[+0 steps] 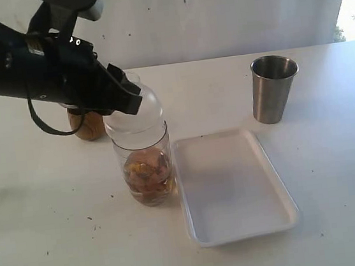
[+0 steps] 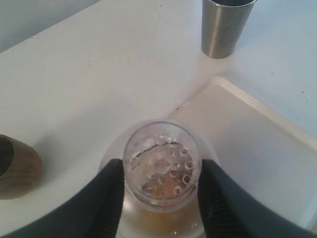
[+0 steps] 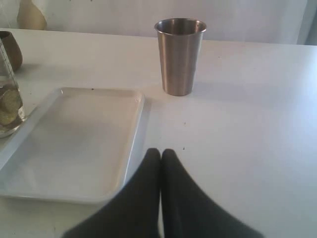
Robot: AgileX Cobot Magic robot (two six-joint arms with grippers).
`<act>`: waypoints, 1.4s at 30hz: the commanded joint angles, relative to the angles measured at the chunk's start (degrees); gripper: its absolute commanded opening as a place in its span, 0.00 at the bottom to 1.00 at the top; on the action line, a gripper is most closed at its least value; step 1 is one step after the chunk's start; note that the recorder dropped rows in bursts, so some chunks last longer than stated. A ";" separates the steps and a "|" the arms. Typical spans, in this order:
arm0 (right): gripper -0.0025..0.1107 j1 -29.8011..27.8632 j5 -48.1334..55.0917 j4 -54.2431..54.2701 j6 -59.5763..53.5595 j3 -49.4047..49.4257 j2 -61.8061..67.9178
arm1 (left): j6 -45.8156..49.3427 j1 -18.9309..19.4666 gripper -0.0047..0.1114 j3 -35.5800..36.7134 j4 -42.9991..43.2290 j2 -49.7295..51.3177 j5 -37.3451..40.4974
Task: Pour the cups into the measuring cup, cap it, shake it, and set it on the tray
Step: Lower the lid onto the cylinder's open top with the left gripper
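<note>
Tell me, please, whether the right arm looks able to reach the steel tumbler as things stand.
Probably yes: only bare table lies between the right end effector and the upright steel tumbler, which stands clear of the tray. The shut jaws would have to open first.

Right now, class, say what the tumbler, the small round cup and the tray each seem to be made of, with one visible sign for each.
Tumbler: likely brushed steel, from its grey, dull metallic sheen.
Small round cup: probably wood, being matte brown with faint streaks.
Tray: matte white, perhaps plastic or foam; the look leaves it open.
</note>
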 commanded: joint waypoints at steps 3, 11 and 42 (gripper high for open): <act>0.02 -0.22 -0.54 0.00 0.12 0.39 -0.26 | 3.15 -0.14 0.04 -0.06 -3.06 -0.54 -0.86; 0.02 -0.22 -0.54 0.00 0.12 0.39 -0.26 | 3.15 -0.14 0.04 -0.06 -3.06 0.84 -0.74; 0.02 -0.22 -0.54 0.00 0.12 0.39 -0.26 | 4.24 -0.14 0.04 -0.27 -3.47 2.02 -0.85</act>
